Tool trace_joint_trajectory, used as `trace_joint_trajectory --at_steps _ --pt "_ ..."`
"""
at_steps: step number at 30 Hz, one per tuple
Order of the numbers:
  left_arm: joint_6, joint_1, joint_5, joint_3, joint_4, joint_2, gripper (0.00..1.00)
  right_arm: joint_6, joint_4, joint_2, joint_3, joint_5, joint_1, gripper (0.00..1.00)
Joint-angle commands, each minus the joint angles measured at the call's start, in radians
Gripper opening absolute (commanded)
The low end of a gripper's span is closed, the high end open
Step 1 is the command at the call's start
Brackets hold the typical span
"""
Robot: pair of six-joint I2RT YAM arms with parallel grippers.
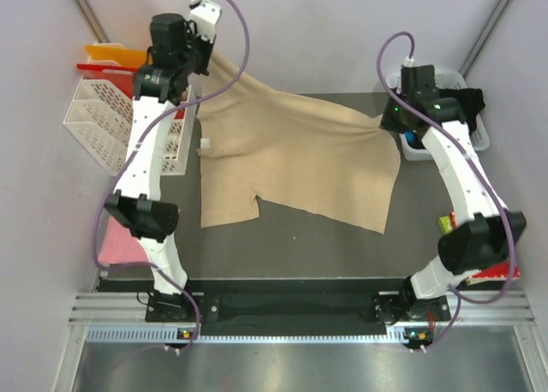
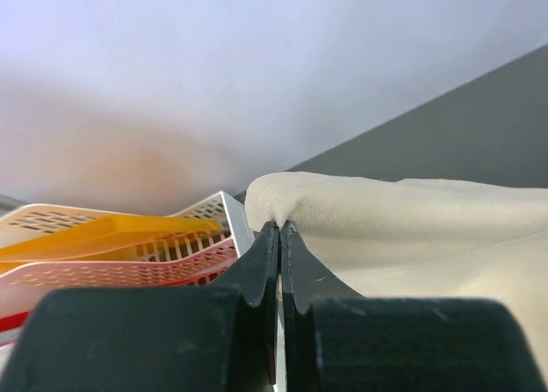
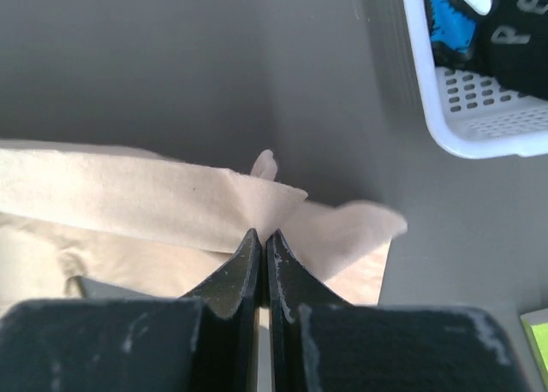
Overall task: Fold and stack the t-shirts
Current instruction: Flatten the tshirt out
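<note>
The dark grey bench (image 1: 291, 242) carries the work, with both arms reaching toward its far side.

The beige t-shirt (image 1: 295, 157) lies opened out across the middle of the bench. Its near part is flat on the surface, while its far edge is raised at both corners and stretched between the arms.

A white slotted rack (image 1: 90, 118) stands at the far left, on the dark surface. A white perforated basket (image 3: 479, 139) sits at the far right corner.

A pink t-shirt (image 1: 116, 242) lies at the bench's left edge, partly under the left arm. A black t-shirt with blue-and-white print (image 3: 514, 32) is bundled inside the basket.

An orange board (image 1: 111, 52) and a red board (image 1: 103, 67) stand tucked into the rack. A colourful packet (image 1: 449, 223) lies near the right edge, mostly covered by the right arm.

The left end effector (image 2: 279, 229) is closed tight on a gathered fold at the shirt's far left corner, just beside the rack. The right end effector (image 3: 261, 236) is likewise pinched on the far right corner, near the basket, with a small flap of cloth standing up beyond the fingertips.
</note>
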Motion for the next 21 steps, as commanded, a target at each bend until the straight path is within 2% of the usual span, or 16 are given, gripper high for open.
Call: trace_joint_trajectory --at_steps 1,6,9,12,17,20,21 --pt "-0.011 -0.005 0.050 -0.035 -0.027 -0.251 0.00 -0.019 -0.006 -0.273 -0.062 -0.040 0.010 0.00" --pt "-0.014 -0.031 0.059 -0.042 -0.171 -0.455 0.00 -0.021 -0.035 -0.487 -0.156 -0.083 0.021 0.00" --pt "-0.044 -0.037 0.067 0.019 -0.278 -0.540 0.00 0.007 -0.037 -0.629 -0.246 -0.162 0.031 0.00" --pt "-0.089 -0.025 0.084 0.073 -0.383 -0.623 0.01 0.013 -0.075 -0.795 -0.268 -0.206 0.033 0.00" --pt "-0.115 0.056 0.205 0.092 -0.424 -0.744 0.00 0.010 -0.225 -0.901 -0.156 -0.235 0.033 0.00" --pt "-0.123 0.145 0.275 0.128 -0.427 -0.789 0.00 0.008 -0.319 -0.914 -0.023 -0.235 0.033 0.00" --pt "-0.115 0.215 0.338 0.129 -0.427 -0.805 0.00 0.008 -0.336 -0.911 0.047 -0.232 0.033 0.00"
